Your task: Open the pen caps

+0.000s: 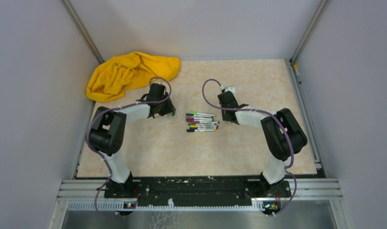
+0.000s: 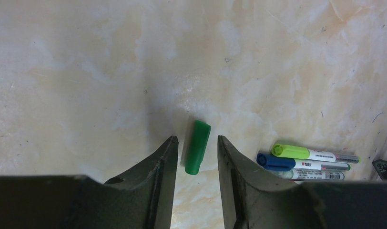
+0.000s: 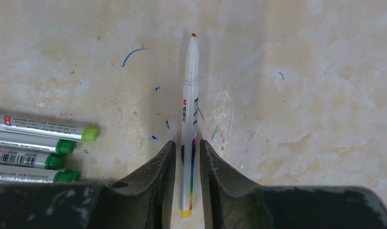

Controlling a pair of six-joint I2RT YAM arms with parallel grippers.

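Observation:
A green pen cap [image 2: 197, 147] lies loose on the table between the fingers of my left gripper [image 2: 196, 139], which is open and not touching it. My right gripper [image 3: 187, 143] is slightly open around an uncapped pen [image 3: 190, 86] with a white barrel, a rainbow stripe and a yellow end, its tip pointing away, low over the table. The other pens [image 1: 201, 122] lie side by side in a row between the two grippers, caps on. They also show at the edge of the left wrist view [image 2: 306, 162] and of the right wrist view [image 3: 39, 148].
A crumpled yellow cloth [image 1: 129, 74] lies at the back left, behind the left arm [image 1: 134, 112]. Grey walls close in the table on three sides. Ink marks [image 3: 132, 53] spot the table near the right gripper.

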